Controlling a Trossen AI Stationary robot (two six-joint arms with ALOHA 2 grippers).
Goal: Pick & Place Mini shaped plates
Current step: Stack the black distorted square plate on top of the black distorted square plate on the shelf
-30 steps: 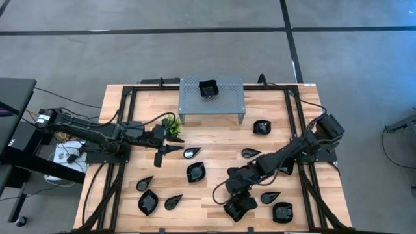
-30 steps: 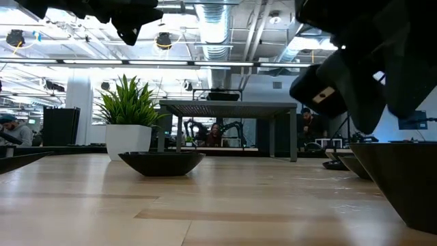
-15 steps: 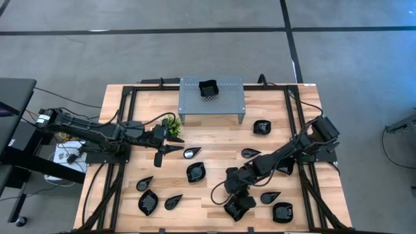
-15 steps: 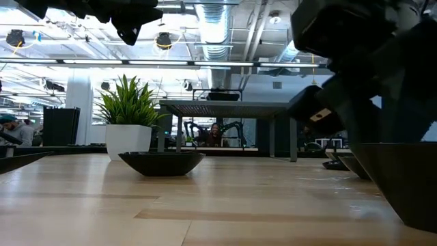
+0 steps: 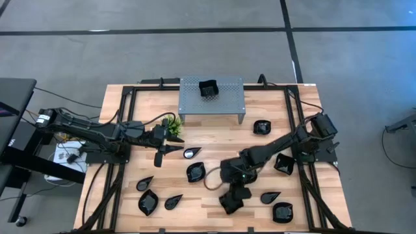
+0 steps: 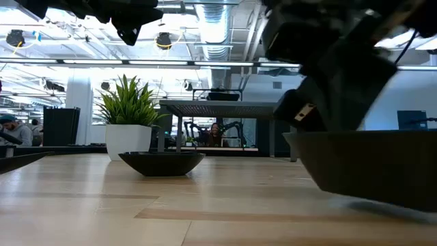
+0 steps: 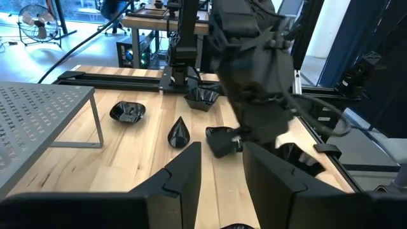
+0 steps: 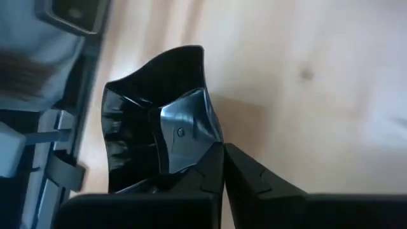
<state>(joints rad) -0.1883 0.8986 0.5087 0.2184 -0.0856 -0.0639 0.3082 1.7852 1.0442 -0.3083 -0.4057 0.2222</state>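
Several glossy black mini plates lie on the wooden table, such as the plate near the middle (image 5: pixel 196 172) and the plate at front left (image 5: pixel 148 202); one plate sits on top of the grey perforated stand (image 5: pixel 208 89). My right gripper (image 5: pixel 234 190) is near the table's front middle, shut on a squarish wavy-rimmed plate (image 8: pixel 156 117), which also shows in the high view (image 5: pixel 230 203) and large in the low view (image 6: pixel 362 164). My left gripper (image 7: pixel 219 172) is open and empty, hovering beside the small green plant (image 5: pixel 171 125). My right gripper pinches the squarish plate's rim wall (image 8: pixel 198 137) between its two fingers, one finger over the inside and one outside. The fingers come from above, pointing down. The plate hangs tilted below them, just above the tabletop as far as the low view shows.
The grey stand (image 5: pixel 227 107) stands at the back middle. More plates lie at the right (image 5: pixel 262 127), (image 5: pixel 284 164) and at front right (image 5: pixel 283 212), (image 5: pixel 270 196). Black frame rails (image 5: pixel 123 130) run along the table's left and right sides.
My right gripper has moved slightly toward the table's back with the squarish plate. The plate has come up off the table and shifted left, and now fills more of the low view. My left gripper has kept still.
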